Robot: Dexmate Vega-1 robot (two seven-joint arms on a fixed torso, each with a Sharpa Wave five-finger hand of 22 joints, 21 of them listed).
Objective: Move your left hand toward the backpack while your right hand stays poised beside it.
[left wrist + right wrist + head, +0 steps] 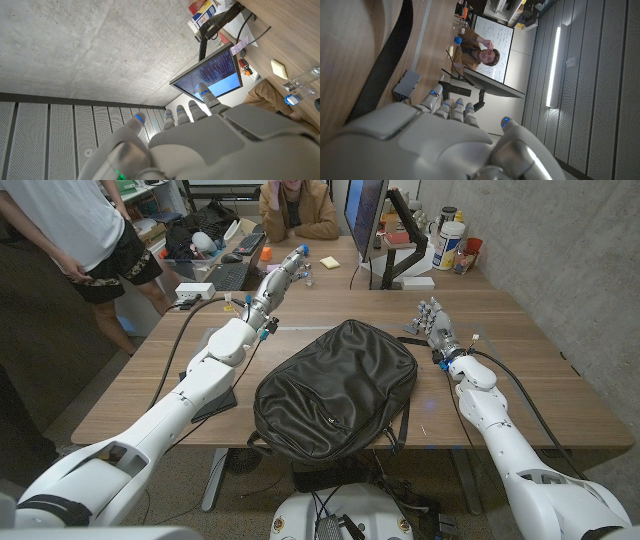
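A black backpack (335, 388) lies flat in the middle of the wooden table (520, 370), its lower end reaching the front edge. My left hand (283, 273) is raised well above the table behind and to the left of the backpack, fingers stretched out and apart, holding nothing. The left wrist view shows the left hand (200, 135) from behind, its fingers pointing at a monitor and the ceiling. My right hand (432, 323) stands just right of the backpack's upper end, fingers forward and apart, empty. A dark strap of the backpack (395, 50) runs beside the right hand (430, 140).
A monitor on an arm (366, 220) stands behind the backpack, with bottles (450, 240) at the far right. A keyboard (230, 275) and cables lie at the far left. One person (297, 205) sits behind the table and another person (85, 235) stands at its left.
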